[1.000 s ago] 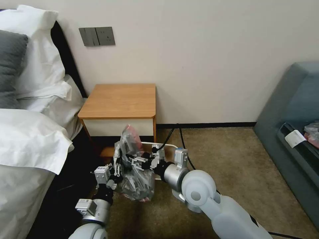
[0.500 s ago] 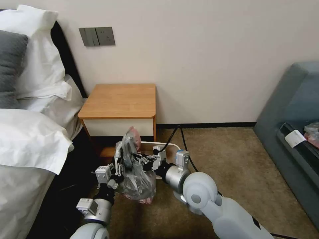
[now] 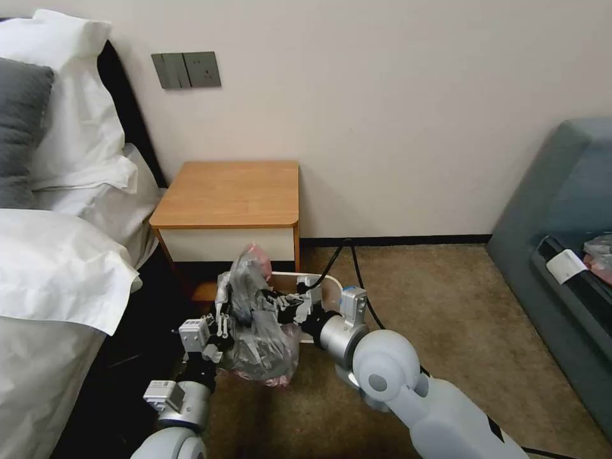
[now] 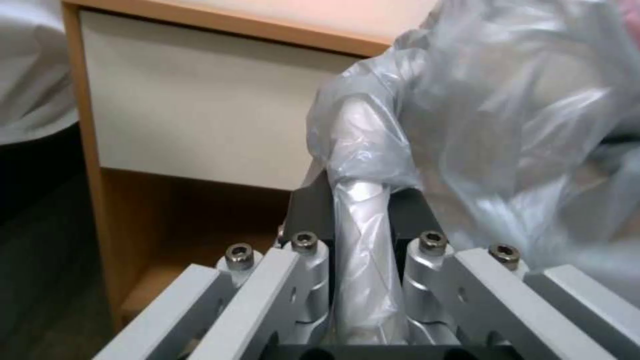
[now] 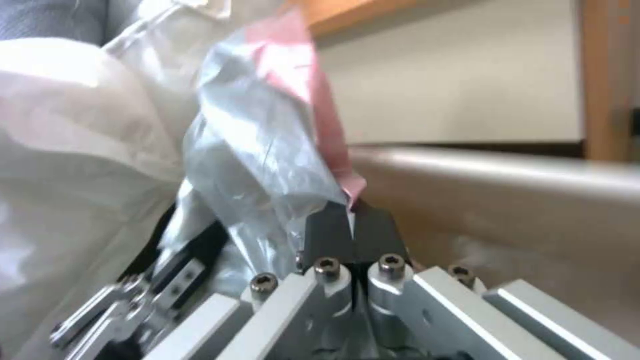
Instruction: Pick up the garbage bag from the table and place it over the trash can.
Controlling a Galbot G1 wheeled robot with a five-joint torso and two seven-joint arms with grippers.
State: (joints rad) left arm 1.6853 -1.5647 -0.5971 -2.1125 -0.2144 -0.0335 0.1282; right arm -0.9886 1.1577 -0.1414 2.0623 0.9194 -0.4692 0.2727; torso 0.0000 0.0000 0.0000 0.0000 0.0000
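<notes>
Because the garbage bag point(image 3: 258, 331) is thin, crinkly film, you should expect almost no weight, no stiffness and a slippery feel; it will billow, fold and slide out of a loose grip. You are best off taking it along the pink-red band at its mouth, where the plastic is doubled. It looks translucent grey, heavily creased, with that pink edge poking up at the top. It hangs bunched between the two arms, low in front of the desk point(image 3: 229, 191) and against the near side of the trash can point(image 3: 328, 290), not yet spread over the rim. Your left hand point(image 4: 363, 220) is pinching a twisted rope of grey film. Your right hand point(image 5: 352, 231) is pressed together on the pink edge, just beside the bin's rolled rim.
</notes>
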